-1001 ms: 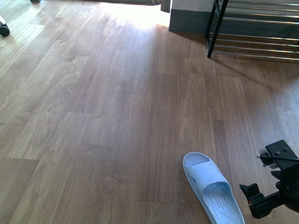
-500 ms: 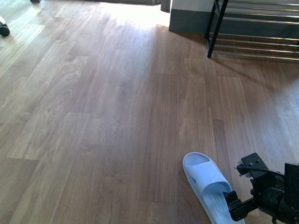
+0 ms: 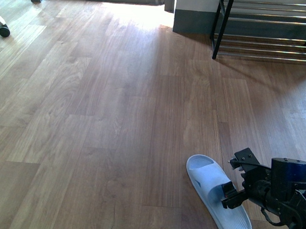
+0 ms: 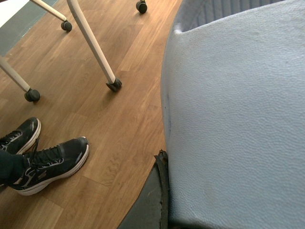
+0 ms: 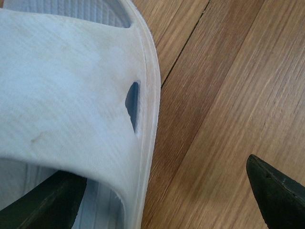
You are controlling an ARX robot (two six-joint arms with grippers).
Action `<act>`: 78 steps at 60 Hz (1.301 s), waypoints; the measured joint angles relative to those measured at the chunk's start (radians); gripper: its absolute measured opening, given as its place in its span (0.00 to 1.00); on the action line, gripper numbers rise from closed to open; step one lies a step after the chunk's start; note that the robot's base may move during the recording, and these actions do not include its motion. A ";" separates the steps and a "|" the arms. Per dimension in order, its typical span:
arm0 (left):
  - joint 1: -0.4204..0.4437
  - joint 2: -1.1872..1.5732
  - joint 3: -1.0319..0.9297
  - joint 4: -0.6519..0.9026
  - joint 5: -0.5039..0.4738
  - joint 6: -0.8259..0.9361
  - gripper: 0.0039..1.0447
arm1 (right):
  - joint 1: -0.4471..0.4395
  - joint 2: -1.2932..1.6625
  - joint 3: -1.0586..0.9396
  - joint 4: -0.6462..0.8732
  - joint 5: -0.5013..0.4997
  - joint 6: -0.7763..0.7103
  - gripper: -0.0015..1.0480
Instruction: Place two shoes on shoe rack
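- Your right gripper (image 3: pixel 234 175) is spread. 1 fingertip (image 5: pixel 47 200) sits under the strap of the pale blue slide (image 3: pixel 211 184). The other hangs outside it, over the floor boards (image 3: pixel 117 118).
- The slide lies on the floor, near right. The shoe rack (image 3: pixel 266 48) is far right, well apart from it.
- Risk 1: closing here pinches only the strap's side edge. It looks like soft foam, so the slide could swing or slip out on the carry.
- Risk 2: the outer fingertip looks close to the wood. Go lower and it could scrape, or shove the slide away.
- Risk 3: the rack tiers are thin rods. A tilted release could let the slide drop between them.
- The left gripper is shut. A pale blue pebbled surface (image 4: pixel 238 119) fills the right half of its wrist view. It may be slide 2, but that's not certain.
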 joint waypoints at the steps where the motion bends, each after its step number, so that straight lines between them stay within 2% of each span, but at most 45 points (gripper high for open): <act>1: 0.000 0.000 0.000 0.000 0.000 0.000 0.02 | 0.002 0.002 0.003 0.000 0.000 0.001 0.62; 13: 0.000 0.000 0.000 0.000 0.000 0.000 0.02 | 0.021 0.021 0.037 -0.005 0.019 0.018 0.37; 21: 0.000 0.000 0.000 0.000 0.000 0.000 0.02 | 0.019 0.002 -0.002 0.031 0.034 0.037 0.10; 26: 0.000 0.000 0.000 0.000 0.000 0.000 0.02 | 0.009 -0.036 -0.050 0.056 0.030 0.036 0.01; 31: 0.000 0.000 0.000 0.000 0.000 0.000 0.02 | -0.005 -0.099 -0.107 0.079 0.030 0.043 0.02; 40: 0.000 0.000 0.000 0.000 0.000 0.000 0.02 | -0.039 -0.397 -0.299 0.145 0.007 0.032 0.02; 51: 0.000 0.000 0.000 0.000 0.000 0.000 0.02 | -0.047 -0.759 -0.503 0.123 -0.048 0.017 0.02; 65: 0.000 0.000 0.000 0.000 0.000 0.000 0.02 | -0.043 -1.332 -0.742 -0.084 -0.079 -0.011 0.02; 74: 0.000 0.000 0.000 0.000 0.000 0.000 0.02 | -0.010 -1.762 -0.826 -0.344 -0.076 -0.057 0.02; 78: 0.000 0.000 0.000 0.000 0.000 0.000 0.02 | 0.000 -1.914 -0.839 -0.406 -0.084 -0.071 0.02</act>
